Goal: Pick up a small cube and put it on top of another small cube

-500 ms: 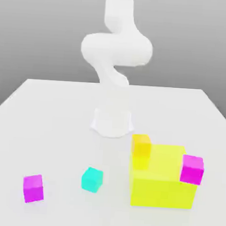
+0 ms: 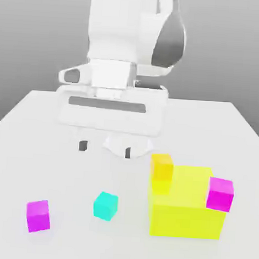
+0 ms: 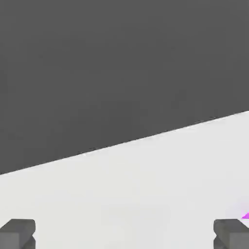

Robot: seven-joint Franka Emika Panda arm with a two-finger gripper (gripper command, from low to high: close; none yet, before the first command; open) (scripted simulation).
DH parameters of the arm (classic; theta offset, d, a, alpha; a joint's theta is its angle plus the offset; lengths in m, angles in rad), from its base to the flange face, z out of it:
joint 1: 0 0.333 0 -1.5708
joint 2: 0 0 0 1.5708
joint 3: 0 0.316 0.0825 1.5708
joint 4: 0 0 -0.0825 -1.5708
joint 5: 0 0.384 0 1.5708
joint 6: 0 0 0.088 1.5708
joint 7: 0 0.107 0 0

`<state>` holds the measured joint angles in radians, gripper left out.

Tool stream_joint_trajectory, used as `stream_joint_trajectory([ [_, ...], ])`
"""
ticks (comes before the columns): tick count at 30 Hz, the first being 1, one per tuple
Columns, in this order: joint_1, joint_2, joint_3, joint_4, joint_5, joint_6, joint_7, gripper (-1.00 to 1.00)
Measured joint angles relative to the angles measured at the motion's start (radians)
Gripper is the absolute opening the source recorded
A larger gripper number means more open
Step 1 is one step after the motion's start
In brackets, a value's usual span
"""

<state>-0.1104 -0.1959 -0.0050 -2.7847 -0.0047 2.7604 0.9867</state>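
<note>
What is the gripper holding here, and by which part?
Nothing: the gripper is open, above the table, while the small cyan cube sits untouched.

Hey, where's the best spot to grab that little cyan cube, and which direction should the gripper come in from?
Grip the cyan cube across two opposite vertical side faces, descending from straight above. It sits flat on the table with free space all around, apart from the magenta cube and the yellow block. The gripper hangs open above it, probably wide enough.
</note>
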Motion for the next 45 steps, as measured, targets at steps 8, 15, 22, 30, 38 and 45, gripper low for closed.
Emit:
stream_joint_trajectory([
  [8, -0.024, 0.327, -0.004, -0.097, 0.013, 0.253, 0.040, 0.00],
  [15, -0.030, 0.458, 0.003, -0.073, 0.020, 0.360, 0.035, -1.00],
  [22, -0.029, 0.369, 0.001, -0.090, 0.011, 0.288, 0.042, -1.00],
  [30, 0.019, 0.082, 0.017, -0.129, 0.010, 0.040, -0.027, -1.00],
  [38, 0.184, -0.208, 0.046, -0.141, 0.037, -0.238, -0.255, -1.00],
  [45, 0.336, -0.453, 0.063, -0.153, 0.058, -0.471, -0.452, -1.00],
])
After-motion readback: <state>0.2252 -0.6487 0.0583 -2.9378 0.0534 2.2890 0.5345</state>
